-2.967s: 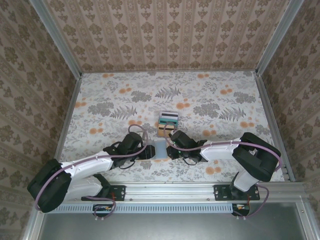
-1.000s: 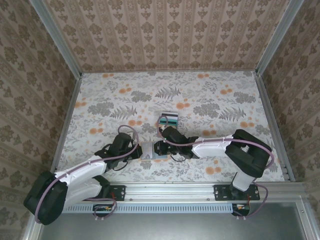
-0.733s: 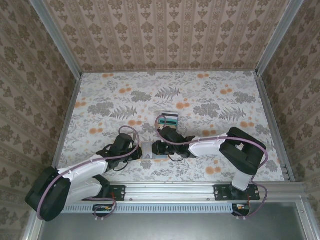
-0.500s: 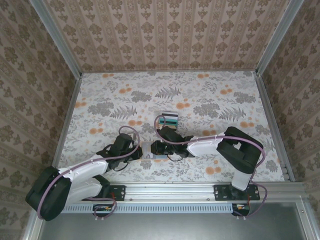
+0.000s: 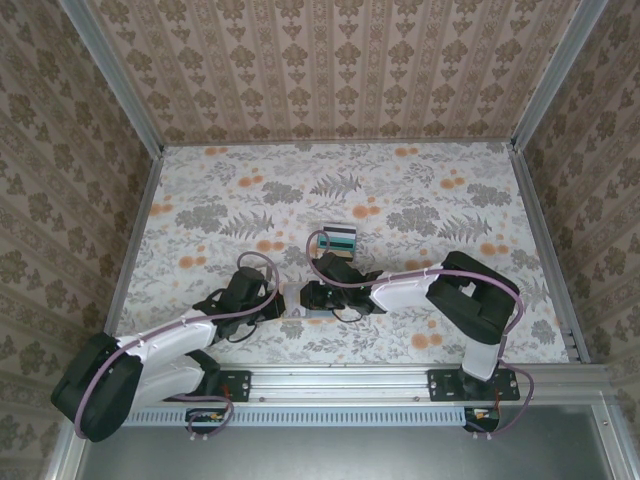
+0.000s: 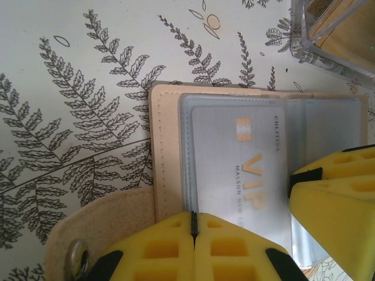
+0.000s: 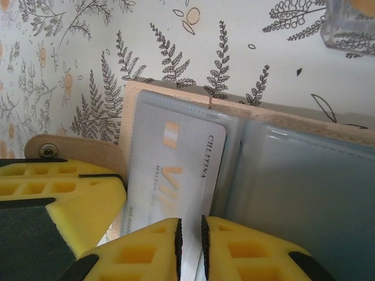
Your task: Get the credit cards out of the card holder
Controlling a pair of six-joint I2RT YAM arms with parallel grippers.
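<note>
The card holder (image 5: 297, 300) lies open between my two grippers, tan edge (image 6: 164, 146) outside and grey-blue clear sleeves (image 7: 293, 193) inside. A silver VIP card (image 6: 240, 158) sits in its left sleeve. My left gripper (image 6: 193, 222) is shut at the holder's left edge, right at the sleeve's seam. My right gripper (image 7: 190, 234) hangs over the silver card (image 7: 170, 170), its jaws a narrow slit apart with the card's right edge running into the gap. Teal and orange credit cards (image 5: 338, 240) lie stacked just beyond the holder.
A clear plastic case (image 6: 334, 29) holds the stacked cards close behind the holder. The holder's tan snap strap (image 7: 64, 149) sticks out to its left. Floral tabletop (image 5: 450, 200) stretches away on all sides, walled by patterned panels.
My right arm has slid a little to the left, bringing its gripper further over the holder. The left gripper has moved a little to the left and shut; the holder has stayed put.
</note>
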